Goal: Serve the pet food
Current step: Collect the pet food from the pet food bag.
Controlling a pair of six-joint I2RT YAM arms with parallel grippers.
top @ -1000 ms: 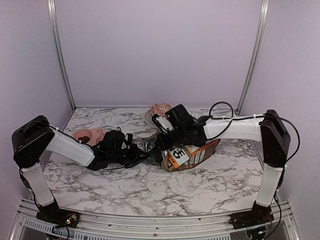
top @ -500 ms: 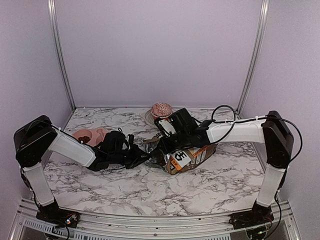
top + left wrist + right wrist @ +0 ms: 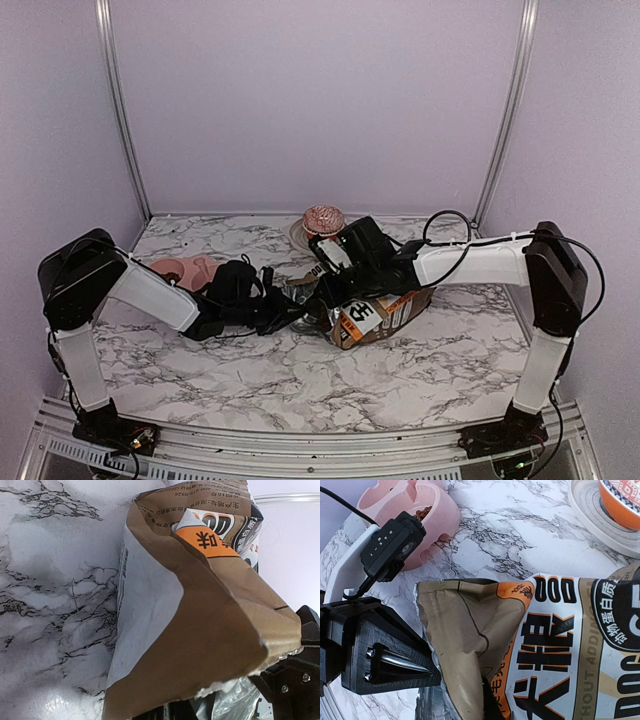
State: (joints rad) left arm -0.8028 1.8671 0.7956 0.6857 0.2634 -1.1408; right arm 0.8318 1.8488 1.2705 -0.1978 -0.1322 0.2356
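Starting at the left of the overhead view, the pink bowl (image 3: pixel 200 264) sits at about ten o'clock from the left gripper (image 3: pixel 292 312). Some of the pet food (image 3: pixel 168 270) already lies in it as a small dark heap. Any more must be inside the bag (image 3: pixel 390 308), where no picture shows it.

The left gripper meets the bag's torn mouth near the middle of the table (image 3: pixel 400 390). Its tips are buried behind the paper lip, so I cannot tell whether they pinch it or merely push against it. The right gripper (image 3: pixel 325 298) is just beside it, at two o'clock, against the same end of the bag. Its tips are hidden too, so its state cannot be told. The bag lies on its side, printed face up, running off toward three o'clock, with the orange bowl at its twelve o'clock.

The pink bowl is well apart from the mouth, so tipping the bag before it is carried over would likely scatter pellets on the marble. Two grippers pulling apart on the thin paper could rip the lip further and dump the load. A swing toward twelve o'clock might knock the orange bowl.

Against the view a second ago, the left arm's upper block has shifted slightly rightward and the arm covers more of the pink bowl. The right wrist has come down lower over the bag. The bag's three o'clock end has drawn in a little.
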